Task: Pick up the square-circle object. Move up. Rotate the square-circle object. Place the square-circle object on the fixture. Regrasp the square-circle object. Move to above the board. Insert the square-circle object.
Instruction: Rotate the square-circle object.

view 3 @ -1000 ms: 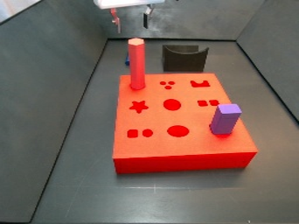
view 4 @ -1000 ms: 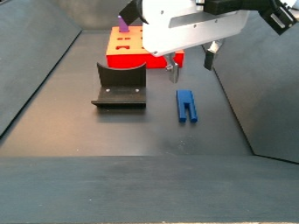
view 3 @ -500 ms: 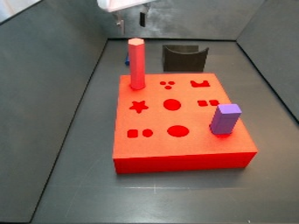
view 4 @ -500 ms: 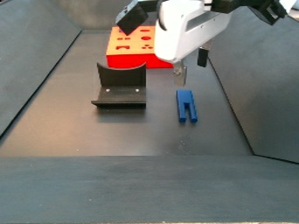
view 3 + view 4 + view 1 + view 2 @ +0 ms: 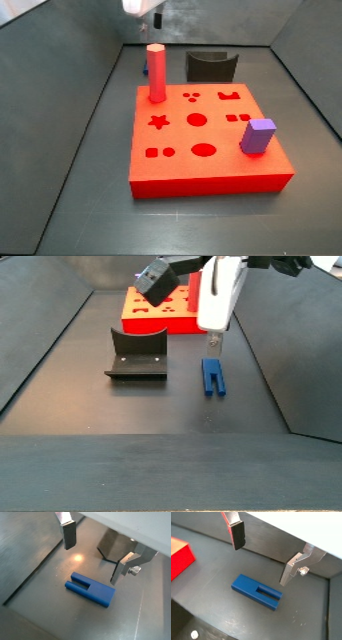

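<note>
The gripper [image 5: 93, 559] hangs above the dark floor with its two silver fingers [image 5: 236, 532] spread wide and nothing between them. Directly under that gap the square-circle object [image 5: 91, 589] lies flat on the floor, clear on every side, its slotted end plain in both wrist views [image 5: 256, 591]. In a side view it rests [image 5: 213, 377] just beside the fixture [image 5: 136, 354], apart from it, near the floor's right wall. Beyond stands the board [image 5: 207, 139], carrying a red post [image 5: 156, 73] and purple block [image 5: 258, 136]; the object seems partly hidden there.

opposed side views; wrist views above pincer [image 5: 93, 554]
</note>
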### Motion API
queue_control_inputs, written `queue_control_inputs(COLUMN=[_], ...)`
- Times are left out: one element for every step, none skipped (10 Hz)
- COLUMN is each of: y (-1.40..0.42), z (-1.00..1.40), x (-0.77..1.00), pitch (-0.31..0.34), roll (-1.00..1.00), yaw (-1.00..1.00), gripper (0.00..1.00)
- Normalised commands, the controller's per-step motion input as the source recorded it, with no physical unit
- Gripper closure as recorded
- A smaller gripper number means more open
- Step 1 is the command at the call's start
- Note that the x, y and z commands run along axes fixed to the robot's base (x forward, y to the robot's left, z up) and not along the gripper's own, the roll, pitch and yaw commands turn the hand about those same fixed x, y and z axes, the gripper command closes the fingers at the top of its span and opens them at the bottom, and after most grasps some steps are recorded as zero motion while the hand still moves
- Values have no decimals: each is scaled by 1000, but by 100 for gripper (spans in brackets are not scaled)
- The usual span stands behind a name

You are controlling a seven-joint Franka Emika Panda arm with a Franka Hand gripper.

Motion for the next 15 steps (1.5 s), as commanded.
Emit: queue_control_inputs(y=[1,1,1,1,1,1,1,1,1,1,1,1,1,1,1], z=[-33,-33,-33,-33,-33,-33,-33,-33,-33,-33,-33,-32,-32,-32,-32], x=[33,33,33,33,33,33,33,33,33,33,33,34,33,34,34], pitch=[-5,-5,-6,-6,-6,-6,-7,-7,-7,-8,-8,-9,-9,-10,-11], roll=[-2,-2,-2,-2,-2,-2,-2,-2,-2,-2,-3,-3,-3,-3,-3], yaw=[1000,1000,1000,1000,1000,1000,1000,1000,1000,1000,1000,1000,1000,1000,1000], gripper=[0,0,0,0,0,0,0,0,0,0,0,0,0,0,0])
